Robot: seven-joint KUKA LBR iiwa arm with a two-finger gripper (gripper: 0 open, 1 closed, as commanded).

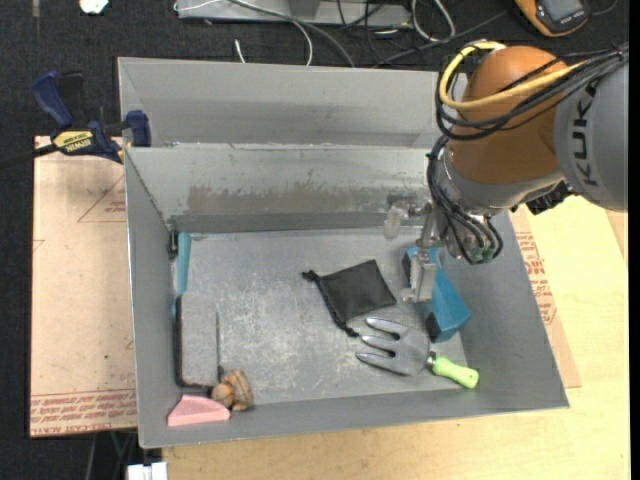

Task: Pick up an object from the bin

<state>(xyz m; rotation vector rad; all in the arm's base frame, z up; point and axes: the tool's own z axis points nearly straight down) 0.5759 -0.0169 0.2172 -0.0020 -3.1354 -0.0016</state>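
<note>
End effector (420, 290) hung low by the right wall of the grey metal bin (150, 298), its tip just beside the upper end of a blue rectangular block (447, 310). I could not tell whether it was spread or pressed together. The block lay tilted near the bin's right side, between a crumpled black cloth pouch (355, 288) and the wall, with a grey metal hand fork with a green handle (400, 353) just below it. It seemed light, stiff and smooth-sided, likely foam or plastic. Gripping across its two flat, narrow-set faces near the middle looked safest, because a hold on one corner might let it swivel.
</note>
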